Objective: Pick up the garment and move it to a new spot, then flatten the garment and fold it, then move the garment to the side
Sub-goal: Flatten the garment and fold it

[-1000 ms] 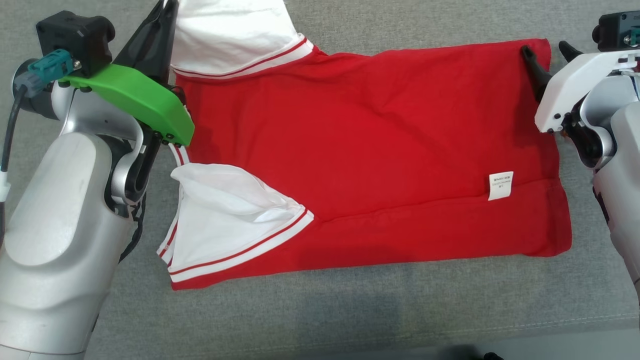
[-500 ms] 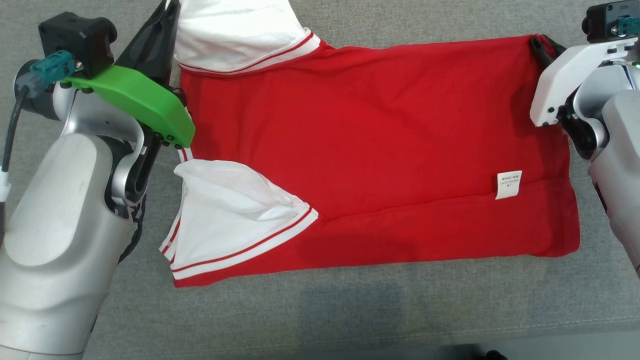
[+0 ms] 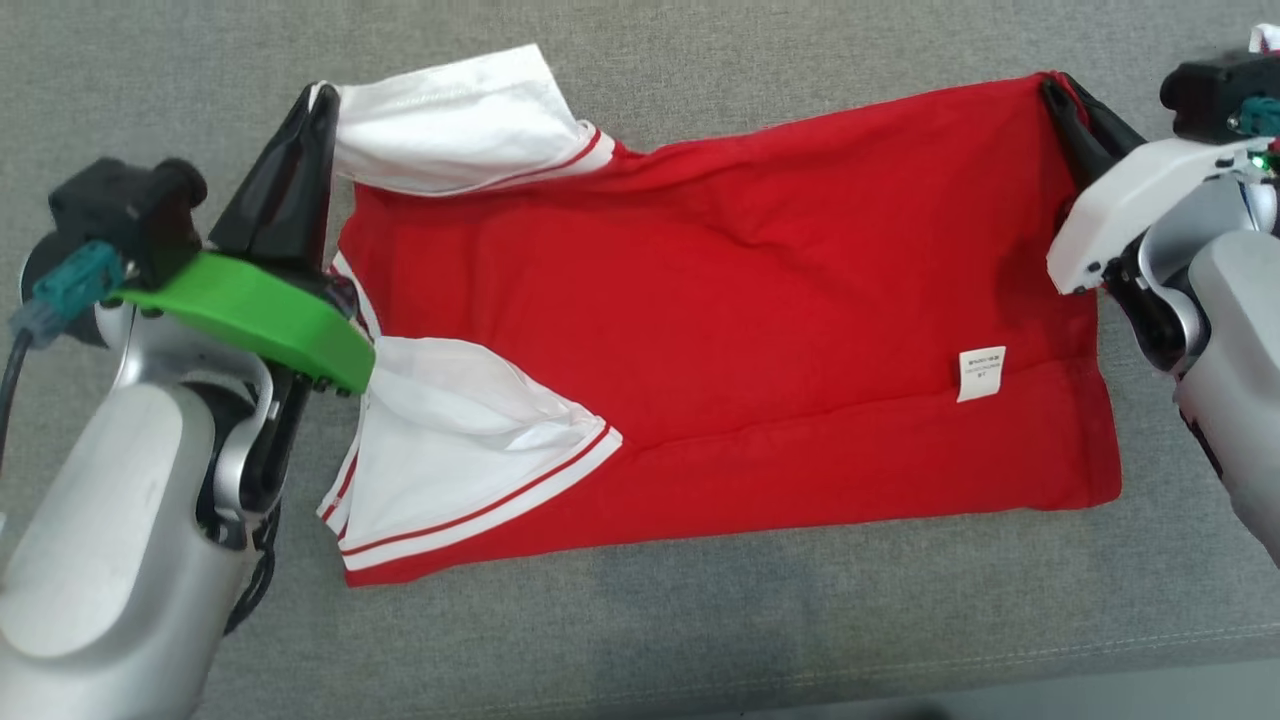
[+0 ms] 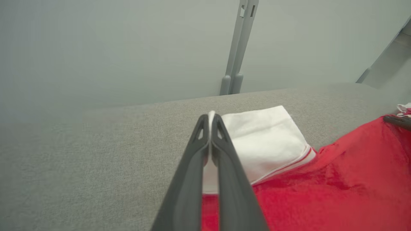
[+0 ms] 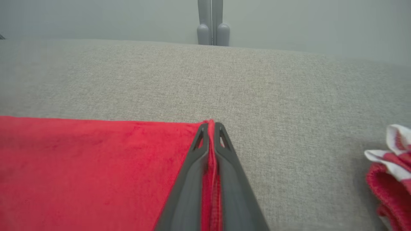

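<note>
Red garment (image 3: 720, 330) lies spread on the grey cushion (image 3: 700, 640), strung between the two pairs of jaws. Its far edge looks lifted at both pinch points and the rest is down on the fabric.

Risks, as a judgement:
- **Left bite:** it takes only the outer edge of the white sleeve (image 3: 450, 120). A hard pull could slip it out, or drag the sleeve alone while the body lags.
- **Right bite:** it sits on the very corner of the hem, out at the fingertips. Too much tension between the arms could pop it free.
- **Uneven lift:** raising one side ahead of the other would skew the fold line.
- **Second sleeve (image 3: 450, 450):** it sits bunched on the red body just beside the left wrist. Folding over it would trap a crease.
- **Label (image 3: 981, 373):** it lies on the body below the right jaws and is harmless.
- **Loose red-and-white cloth (image 5: 390, 166):** it lies off to the outer side of the right jaws, and a swing that way could snag it.

Jaws:
- **Left gripper (image 4: 210, 117):** clamped tight with the fingers together, a sliver of white sleeve showing in the slit.
- **Right gripper (image 5: 210, 125):** clamped too, with a ridge of red hem running between the fingers up to the tips.
- Both are grasping the garment and touching nothing else.
</note>
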Controlling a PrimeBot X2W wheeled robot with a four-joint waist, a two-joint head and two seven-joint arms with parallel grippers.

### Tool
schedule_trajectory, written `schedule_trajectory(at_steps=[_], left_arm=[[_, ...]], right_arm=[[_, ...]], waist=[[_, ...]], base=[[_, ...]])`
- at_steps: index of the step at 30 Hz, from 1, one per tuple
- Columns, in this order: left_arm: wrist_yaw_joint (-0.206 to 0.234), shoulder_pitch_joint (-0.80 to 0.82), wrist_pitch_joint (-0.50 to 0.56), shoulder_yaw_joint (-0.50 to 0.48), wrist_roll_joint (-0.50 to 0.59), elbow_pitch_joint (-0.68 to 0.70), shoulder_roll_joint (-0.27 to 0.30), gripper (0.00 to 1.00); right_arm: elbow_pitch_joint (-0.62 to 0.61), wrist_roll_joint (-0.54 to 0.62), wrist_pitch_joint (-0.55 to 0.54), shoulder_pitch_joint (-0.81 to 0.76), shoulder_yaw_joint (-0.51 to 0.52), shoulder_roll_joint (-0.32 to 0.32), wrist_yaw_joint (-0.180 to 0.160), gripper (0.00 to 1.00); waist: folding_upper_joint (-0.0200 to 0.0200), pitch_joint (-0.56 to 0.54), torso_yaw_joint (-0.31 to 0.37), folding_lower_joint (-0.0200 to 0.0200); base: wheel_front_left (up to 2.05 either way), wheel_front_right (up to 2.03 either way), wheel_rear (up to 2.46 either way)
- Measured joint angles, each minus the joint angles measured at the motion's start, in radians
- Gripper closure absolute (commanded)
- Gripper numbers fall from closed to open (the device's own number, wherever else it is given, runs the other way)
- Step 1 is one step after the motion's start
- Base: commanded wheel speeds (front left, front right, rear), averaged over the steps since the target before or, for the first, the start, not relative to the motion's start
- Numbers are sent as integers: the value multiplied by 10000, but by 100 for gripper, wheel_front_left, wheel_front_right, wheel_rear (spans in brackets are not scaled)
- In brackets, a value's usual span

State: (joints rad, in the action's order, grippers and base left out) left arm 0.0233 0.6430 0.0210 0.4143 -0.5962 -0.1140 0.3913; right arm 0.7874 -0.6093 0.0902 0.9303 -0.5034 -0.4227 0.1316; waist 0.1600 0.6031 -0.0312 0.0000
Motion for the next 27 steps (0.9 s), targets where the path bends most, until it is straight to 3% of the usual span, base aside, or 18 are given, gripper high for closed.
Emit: schedule_trajectory(at_steps=[8,16,21,27], left_arm=[[963,-2506,-328,-431,-188,2211,430,100],[1992,-5056,-510,-675,-282,4084,656,100],[2251,-6135,-539,-460,-460,4521,483,100],[2353,-6701,-826,-303,-702,4079,150,100]], right_arm=[[-1699,-1187,1227,-1737,-435,-976,-2,100],[-3421,-1471,1659,-3698,-372,-1484,-2,100],[-3973,-1388,1712,-4749,-31,-1524,-2,100],[-4247,-1103,1716,-5613,462,-1346,-2,100]], waist=[[1,-541,96,0],[0,-1061,168,0],[1,-1245,167,0],[1,-1366,116,0]], base=[[0,0,0],[0,0,0],[0,0,0],[0,0,0]])
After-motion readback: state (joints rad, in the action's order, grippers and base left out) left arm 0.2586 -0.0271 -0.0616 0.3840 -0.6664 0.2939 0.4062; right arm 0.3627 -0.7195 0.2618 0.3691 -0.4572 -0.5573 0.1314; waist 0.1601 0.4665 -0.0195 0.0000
